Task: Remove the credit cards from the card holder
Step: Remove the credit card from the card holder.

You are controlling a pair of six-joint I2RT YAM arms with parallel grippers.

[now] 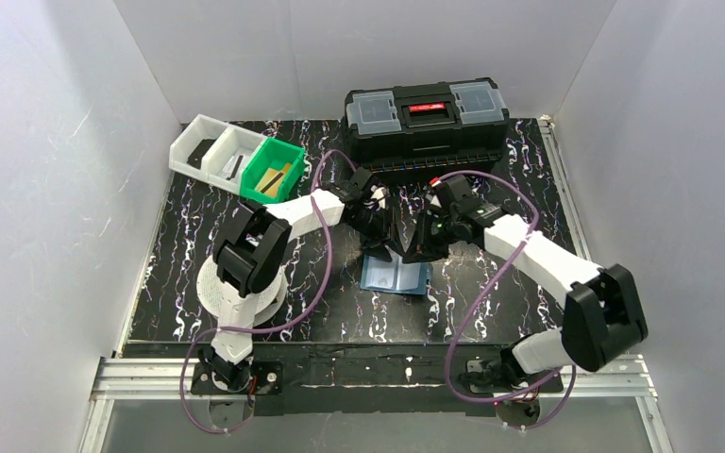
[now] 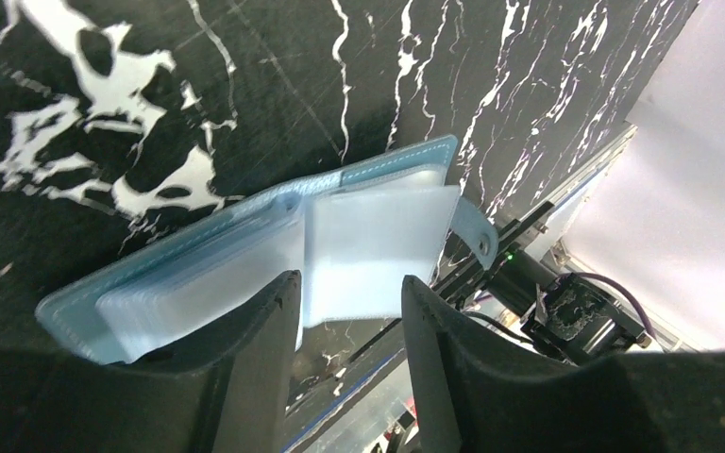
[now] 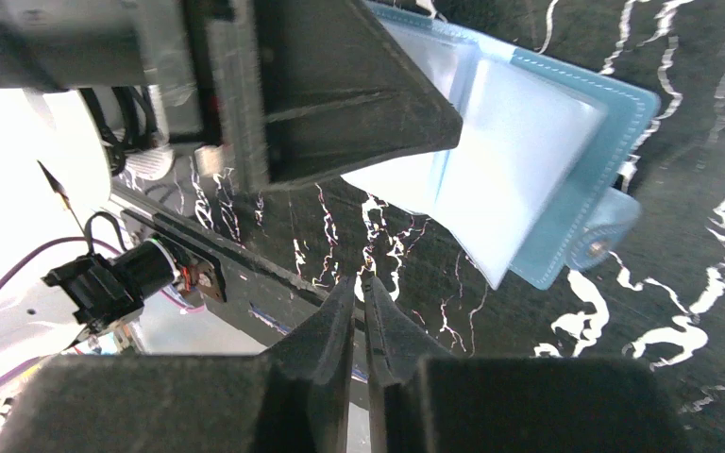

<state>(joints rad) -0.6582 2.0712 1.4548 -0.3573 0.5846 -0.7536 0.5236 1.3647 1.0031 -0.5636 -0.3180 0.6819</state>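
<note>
Overhead view: the card holder [image 1: 395,276] lies opened flat on the black marbled table [image 1: 510,311], near the middle, a little towards the near edge. I see its pale blue inside facing up. Both arms reach in over its far edge, the left gripper [image 1: 380,247] at its far-left side and the right gripper [image 1: 422,250] at its far-right side.

Left wrist view: my left fingers [image 2: 264,330] stand apart, released, with the holder's clear plastic sleeves showing in the gap between them. I cannot tell whether either pad touches the sleeves. The snap tab [image 2: 477,236] sticks out from the holder's edge.

Right wrist view: my right fingers [image 3: 326,330] are clenched almost together, with only a thin slit between the tips and nothing visible in it. They sit apart from the holder, over bare table. One left finger's tip overlaps the sleeves.

Whether the sleeves contain credit cards I cannot tell.

Background: a black toolbox [image 1: 427,118] at the far edge, and a green bin [image 1: 257,166] beside white bins [image 1: 210,146] at far left.
</note>
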